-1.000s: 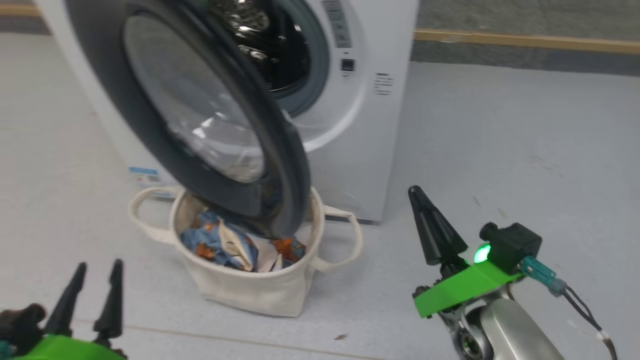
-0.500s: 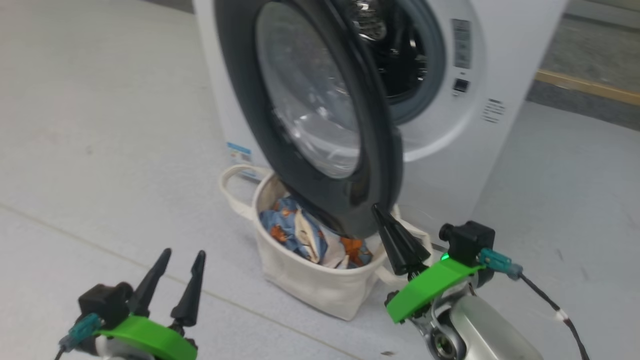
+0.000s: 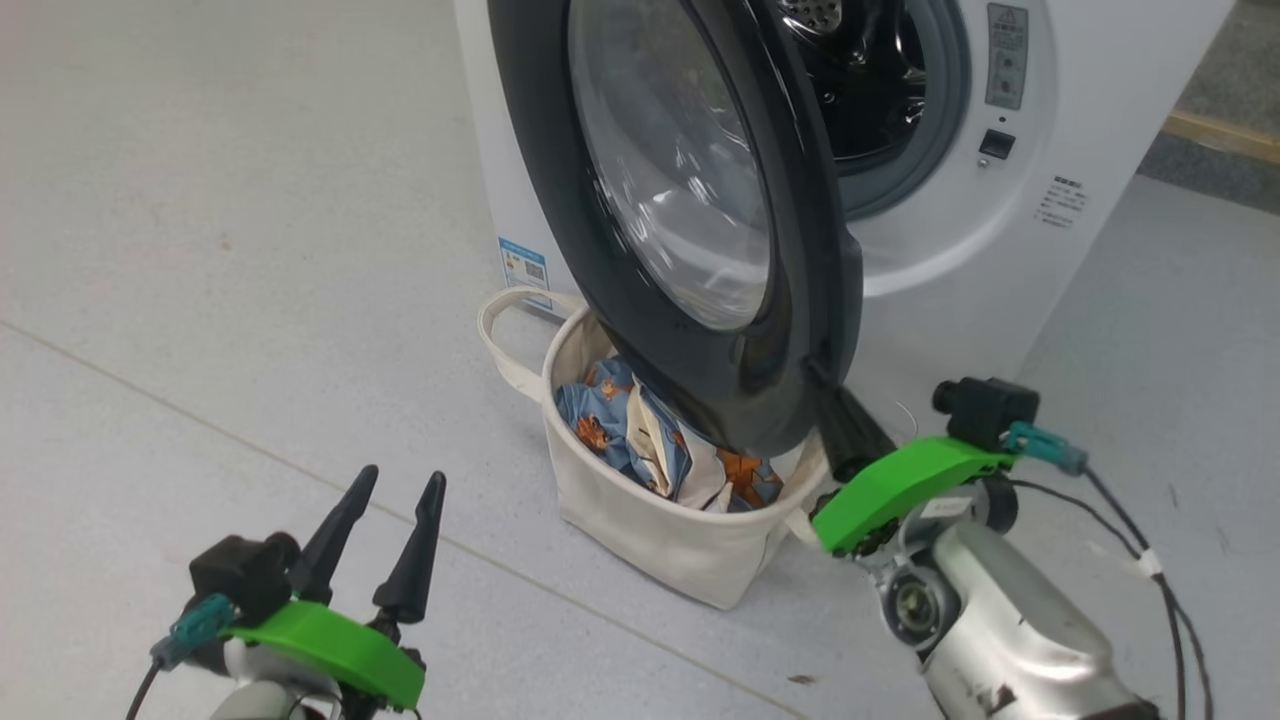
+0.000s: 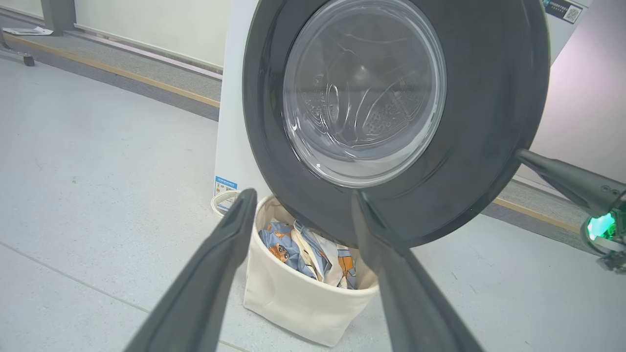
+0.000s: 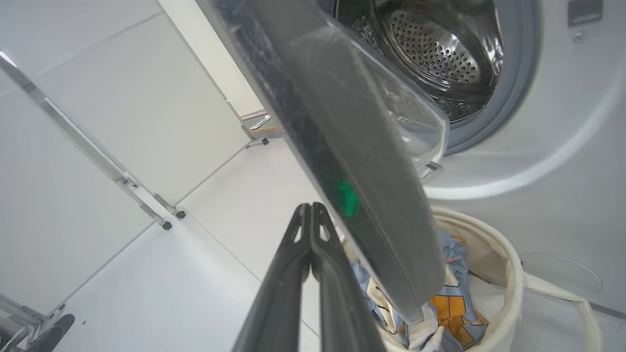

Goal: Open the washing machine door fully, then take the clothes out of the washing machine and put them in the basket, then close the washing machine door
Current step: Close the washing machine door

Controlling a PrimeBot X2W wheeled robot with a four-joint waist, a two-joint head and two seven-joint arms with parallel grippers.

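Head view, left to right: left gripper (image 3: pixel 403 476) hangs over the floor (image 3: pixel 200 250) at near left, fingers apart, holding nothing. Basket (image 3: pixel 650 540) stands at centre just in front of the washing machine (image 3: pixel 960 300), with the clothes (image 3: pixel 625 425) inside it. No fabric shows in the drum (image 3: pixel 860 80), so unloading looks done and closing the door is what remains. Washing machine door (image 3: pixel 690 200) is swung open, its lower rim overhanging the basket mouth. Right gripper (image 3: pixel 825 390) has its fingers pressed together and empty, tip at the door's lower free edge; cannot tell if it is touching. Risks as judged: the narrow tip could skid off the glossy curved rim if the push is off-square. The rim could brush the basket or snag raised fabric on the swing. A weak push may leave the latch uncaught.
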